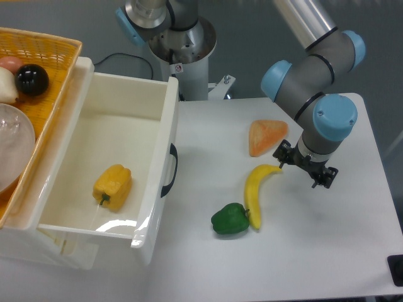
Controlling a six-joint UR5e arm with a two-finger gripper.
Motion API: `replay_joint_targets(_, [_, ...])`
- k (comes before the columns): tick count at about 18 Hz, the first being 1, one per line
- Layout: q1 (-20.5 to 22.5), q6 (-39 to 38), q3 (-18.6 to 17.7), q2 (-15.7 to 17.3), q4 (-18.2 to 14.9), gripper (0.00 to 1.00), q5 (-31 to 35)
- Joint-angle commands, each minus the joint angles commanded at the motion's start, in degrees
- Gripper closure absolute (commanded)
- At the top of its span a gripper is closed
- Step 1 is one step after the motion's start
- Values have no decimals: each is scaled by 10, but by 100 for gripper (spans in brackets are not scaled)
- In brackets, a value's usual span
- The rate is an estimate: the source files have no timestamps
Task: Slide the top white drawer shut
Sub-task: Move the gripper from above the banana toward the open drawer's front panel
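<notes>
While the big shiny white plastic top drawer (119, 126) stands open at the table's left edge, the spread, empty end effector (305, 167) must reach its curved black handle (170, 170).

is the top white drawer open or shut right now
Open. The top white drawer is pulled far out, its inside exposed with a yellow pepper lying in it. The claw is away over the table, not touching it.

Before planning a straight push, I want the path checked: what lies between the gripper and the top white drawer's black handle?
In the camera view, between gripper and handle: curved yellow banana, otherwise bare table.
</notes>
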Motion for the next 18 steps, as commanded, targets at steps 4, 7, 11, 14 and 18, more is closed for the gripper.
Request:
replay_joint_targets(4, [0,0,-1,2,0,0,0])
replay_joint_targets(7, [0,-2,6,10,2,0,-16])
replay_joint_targets(11, [-8,-20,12,19,4,0,-54])
replay_joint_targets(14, [-7,-39,-3,39,4,0,-68])
replay_joint_targets(18, [-11,-153,-10,64,3,0,-105])
